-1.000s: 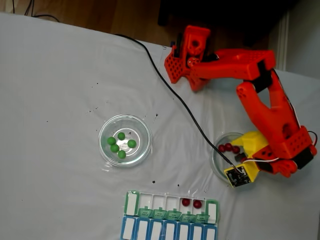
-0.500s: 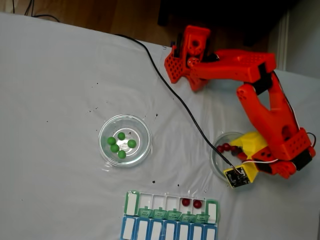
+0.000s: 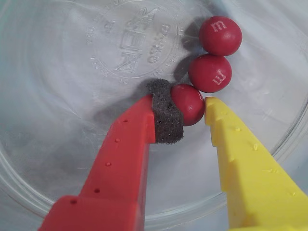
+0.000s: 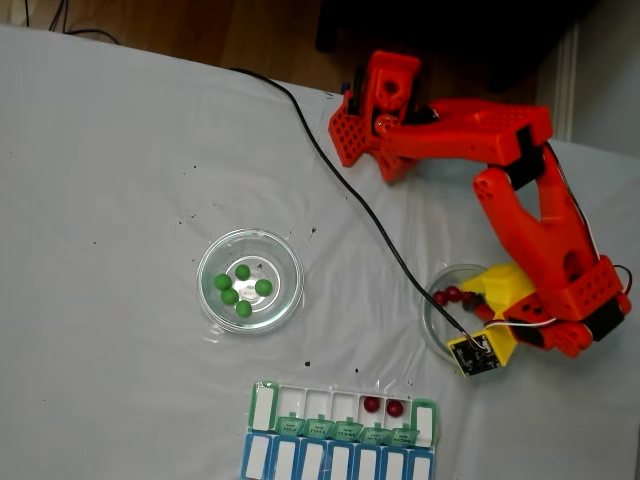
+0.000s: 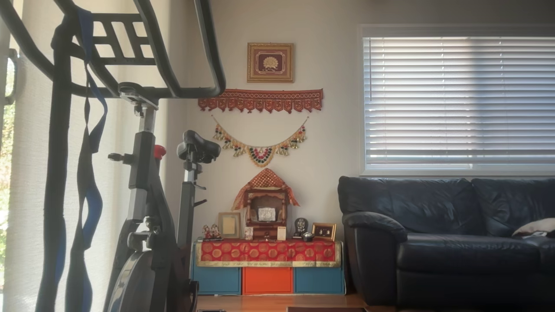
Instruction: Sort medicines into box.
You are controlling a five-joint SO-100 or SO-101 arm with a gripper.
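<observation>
- In the wrist view the gripper (image 3: 192,108) has its jaws nearly closed around one dark red pill (image 3: 188,104): the red finger's grey foam pad (image 3: 166,118) presses its left side and the yellow finger's tip (image 3: 214,108) touches its right. The pill sits on the floor of the clear glass dish (image 3: 72,159), so whether the grip is firm enough to lift is not clear.
- Two more red pills (image 3: 210,72) lie just beyond it, the nearer one touching or almost touching the pinched pill.
- The step in hand looks like picking a red pill. My judgement is that the next move calls for a firm squeeze, then a straight lift so the neighbours are not knocked.
- In the fixed view the pill organizer (image 4: 262,405) lies at the bottom edge, its long axis running left to right. Two red pills (image 4: 383,406) sit in neighbouring white compartments towards its right end.
- Five green pills (image 4: 240,290) wait in the other glass dish (image 4: 288,262), well left of the arm.
</observation>
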